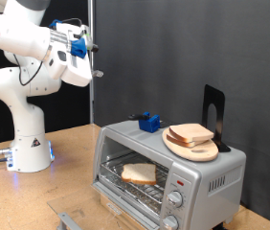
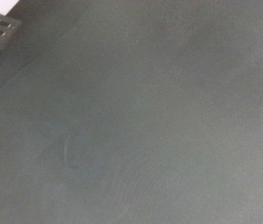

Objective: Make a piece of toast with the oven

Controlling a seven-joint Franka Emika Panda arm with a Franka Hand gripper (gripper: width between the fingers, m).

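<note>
The silver-grey toaster oven (image 1: 207, 177) stands at the exterior view's lower right, its door hanging open at the bottom. The piece of toast (image 1: 139, 173), pale with a tan crust, lies flat on the wire rack inside. My gripper (image 1: 93, 56) is raised high at the exterior view's upper left, far from the oven and close to a dark backdrop, with nothing seen between its fingers. The wrist view shows mostly a blurred grey surface; a slotted gripper finger shows at its upper left corner.
Other bread slices (image 1: 191, 134) lie on a round wooden board (image 1: 202, 151) on the oven's top, beside a small blue object (image 1: 150, 122) and a black stand (image 1: 214, 113). Two knobs (image 1: 177, 199) sit under a red light (image 1: 180, 180). The arm's base (image 1: 28, 153) stands on the wooden table.
</note>
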